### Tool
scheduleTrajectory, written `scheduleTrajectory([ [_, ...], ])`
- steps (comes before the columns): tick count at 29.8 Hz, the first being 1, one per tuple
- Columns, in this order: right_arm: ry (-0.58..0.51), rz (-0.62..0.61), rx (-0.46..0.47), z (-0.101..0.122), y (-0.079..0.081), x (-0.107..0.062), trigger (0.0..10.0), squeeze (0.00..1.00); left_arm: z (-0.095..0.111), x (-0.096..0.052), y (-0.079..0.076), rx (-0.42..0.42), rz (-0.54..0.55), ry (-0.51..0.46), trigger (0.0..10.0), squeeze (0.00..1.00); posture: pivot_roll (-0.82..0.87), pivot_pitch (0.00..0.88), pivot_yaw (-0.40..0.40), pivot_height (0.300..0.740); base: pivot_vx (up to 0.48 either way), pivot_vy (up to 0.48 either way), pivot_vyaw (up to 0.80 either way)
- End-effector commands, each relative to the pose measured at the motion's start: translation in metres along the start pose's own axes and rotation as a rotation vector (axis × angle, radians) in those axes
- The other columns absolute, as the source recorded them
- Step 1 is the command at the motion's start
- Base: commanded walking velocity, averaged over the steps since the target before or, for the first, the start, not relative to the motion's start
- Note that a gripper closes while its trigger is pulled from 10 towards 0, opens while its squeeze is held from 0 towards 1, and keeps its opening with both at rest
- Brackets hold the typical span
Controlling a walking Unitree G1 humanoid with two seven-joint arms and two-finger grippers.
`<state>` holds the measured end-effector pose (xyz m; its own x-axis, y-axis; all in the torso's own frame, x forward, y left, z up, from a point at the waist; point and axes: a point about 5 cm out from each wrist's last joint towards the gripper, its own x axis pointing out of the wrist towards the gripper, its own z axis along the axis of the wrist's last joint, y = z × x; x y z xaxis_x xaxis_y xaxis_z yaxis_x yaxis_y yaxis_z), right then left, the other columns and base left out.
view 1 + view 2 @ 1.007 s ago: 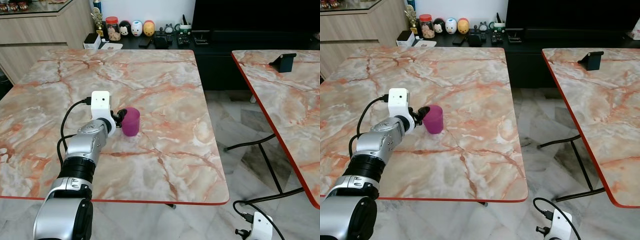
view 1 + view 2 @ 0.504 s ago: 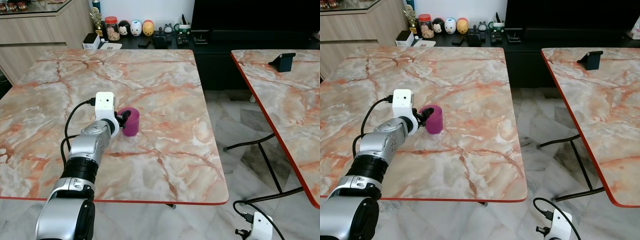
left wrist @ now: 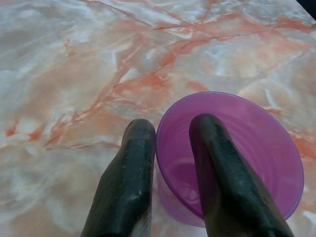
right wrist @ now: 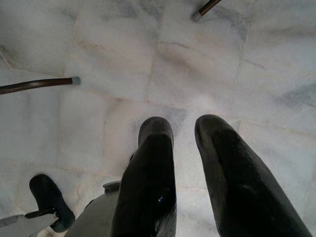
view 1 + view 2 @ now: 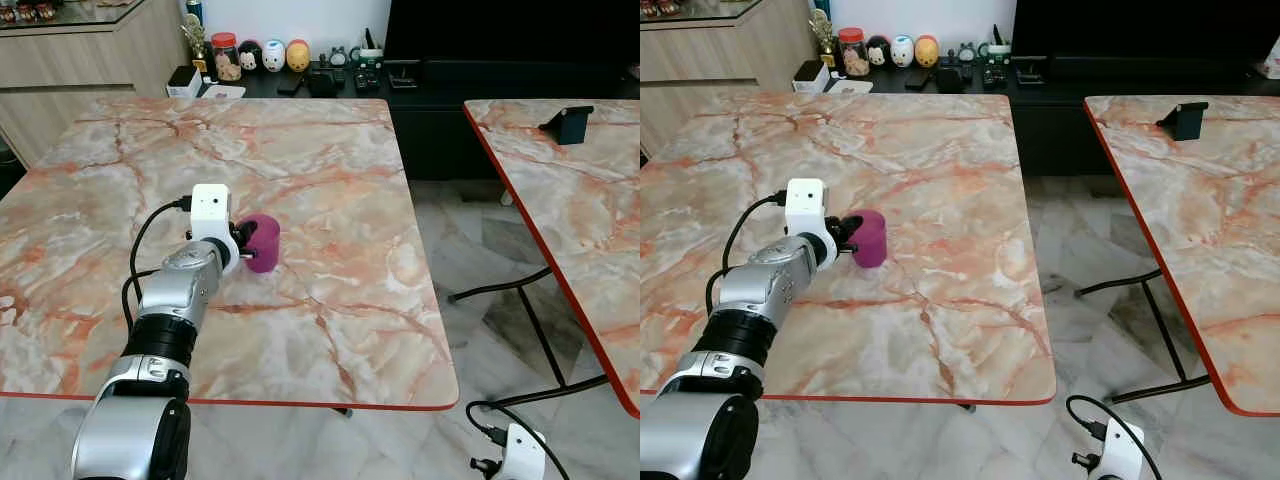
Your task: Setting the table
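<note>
Purple cup [image 5: 263,242] stands on the marble table [image 5: 330,300], its rim between the left gripper's open fingers; a thin-wall pinch could tip it.

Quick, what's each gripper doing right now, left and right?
Left gripper: open around the rim of the purple cup, one finger inside, one outside, on the marble table.
Right gripper: holding nothing, fingers slightly apart, hanging over the floor.

Bright even daylight, soft shadows, sharp focus; wrist views slightly soft.
</note>
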<state>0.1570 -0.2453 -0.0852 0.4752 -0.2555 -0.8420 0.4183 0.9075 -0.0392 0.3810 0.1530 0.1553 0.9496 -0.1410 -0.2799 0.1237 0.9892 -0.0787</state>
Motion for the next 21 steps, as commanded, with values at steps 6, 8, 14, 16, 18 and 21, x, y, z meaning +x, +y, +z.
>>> scheduleTrajectory([
  [6,0.008,-0.003,0.009,-0.001,-0.001,0.000,10.0,0.00,0.001,0.000,-0.006,0.019,-0.020,-0.004,0.0,0.00,0.00,0.000,0.002,0.740,0.000,0.000,0.00],
  [8,0.008,-0.003,0.008,-0.001,0.000,0.000,10.0,0.00,0.000,0.000,-0.006,0.021,-0.022,-0.002,0.0,0.00,0.00,0.000,0.002,0.740,0.000,0.000,0.00],
  [14,0.008,-0.003,0.008,-0.001,0.000,0.000,10.0,0.00,-0.003,-0.002,-0.009,0.032,-0.029,0.000,0.0,0.00,0.00,0.000,0.001,0.740,0.000,0.000,0.00],
  [16,0.009,-0.003,0.007,-0.001,0.000,0.000,10.0,0.00,-0.003,-0.002,-0.010,0.039,-0.035,-0.006,0.0,0.00,0.00,0.000,0.000,0.740,0.000,0.000,0.00],
  [18,0.009,-0.003,0.006,-0.001,-0.001,0.000,10.0,0.00,-0.003,-0.002,-0.012,0.049,-0.041,-0.015,0.0,0.00,0.00,0.000,0.000,0.740,0.000,0.000,0.00],
  [21,0.009,-0.004,0.006,-0.001,-0.001,0.000,10.0,0.00,-0.002,-0.005,-0.016,0.038,-0.047,-0.062,0.0,0.00,0.00,0.000,0.000,0.740,0.000,0.000,0.00],
])
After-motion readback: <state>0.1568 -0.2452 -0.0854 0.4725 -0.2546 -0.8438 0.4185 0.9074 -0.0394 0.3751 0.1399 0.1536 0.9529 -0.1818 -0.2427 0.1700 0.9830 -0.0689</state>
